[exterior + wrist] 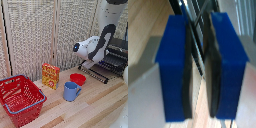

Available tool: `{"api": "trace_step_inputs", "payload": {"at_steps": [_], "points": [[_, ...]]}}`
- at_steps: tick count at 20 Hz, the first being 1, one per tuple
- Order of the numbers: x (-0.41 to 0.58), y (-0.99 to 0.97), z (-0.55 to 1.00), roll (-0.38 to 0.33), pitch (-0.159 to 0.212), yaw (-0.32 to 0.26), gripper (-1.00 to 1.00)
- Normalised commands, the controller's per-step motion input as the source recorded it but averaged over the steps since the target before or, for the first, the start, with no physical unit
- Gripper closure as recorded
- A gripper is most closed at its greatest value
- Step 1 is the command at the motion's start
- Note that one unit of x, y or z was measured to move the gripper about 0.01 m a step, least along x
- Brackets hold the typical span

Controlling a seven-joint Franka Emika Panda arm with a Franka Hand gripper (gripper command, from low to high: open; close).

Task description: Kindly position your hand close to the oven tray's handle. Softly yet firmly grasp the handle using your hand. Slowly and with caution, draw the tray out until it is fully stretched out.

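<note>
My hand [89,63], a white blocky gripper on the bulky white arm, is at the front of the oven [119,48] on the exterior view's right. The oven tray [108,63], a rack of thin grey wires, sticks out of the oven's mouth above a dark flat door panel with a long bar [93,74]. In the wrist view my gripper [199,65] fills the picture. Its two blue fingers [175,65] stand close together, with dark pads pressed on a thin wire of the tray [191,22] that runs between them.
On the wooden table [95,107] stand a red bowl [77,78], a blue mug [71,91], a yellow and red box [50,76] and a red basket [20,97] at the exterior view's left. A pale slatted screen [40,35] stands behind.
</note>
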Motion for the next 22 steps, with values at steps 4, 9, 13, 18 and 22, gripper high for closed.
{"api": "trace_step_inputs", "payload": {"at_steps": [4,9,13,18,22], "points": [[-0.716,0.60,-0.57,-0.047,0.075,0.032,1.00],[-0.710,0.59,-0.12,-0.017,-0.023,0.000,1.00],[-0.011,0.24,0.06,-0.014,-0.013,0.000,-1.00],[0.053,0.08,0.10,-0.026,0.000,0.000,-1.00],[0.036,0.00,0.21,-0.009,-0.001,0.002,-1.00]]}}
